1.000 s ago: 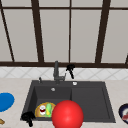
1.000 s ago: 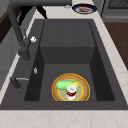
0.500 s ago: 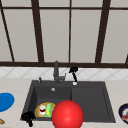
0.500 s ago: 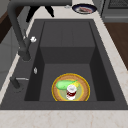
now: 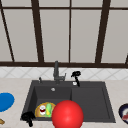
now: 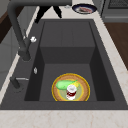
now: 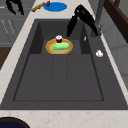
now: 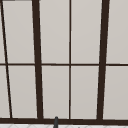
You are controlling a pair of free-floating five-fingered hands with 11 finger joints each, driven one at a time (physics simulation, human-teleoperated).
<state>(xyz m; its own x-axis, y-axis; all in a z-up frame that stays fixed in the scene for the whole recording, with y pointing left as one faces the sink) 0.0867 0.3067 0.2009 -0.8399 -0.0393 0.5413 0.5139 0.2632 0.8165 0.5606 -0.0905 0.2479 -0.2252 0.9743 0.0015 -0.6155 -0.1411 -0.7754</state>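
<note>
Down in the basin, yellow plate (image 5: pixel 45 110) just beside left robot hand (image 5: pixel 28 117), fingers spread open, empty

A right hand (image 5: pixel 75 74) is seen behind the sink (image 5: pixel 90 100), a left hand (image 5: pixel 28 116) at its front-left corner, fingers pointing down.
</note>
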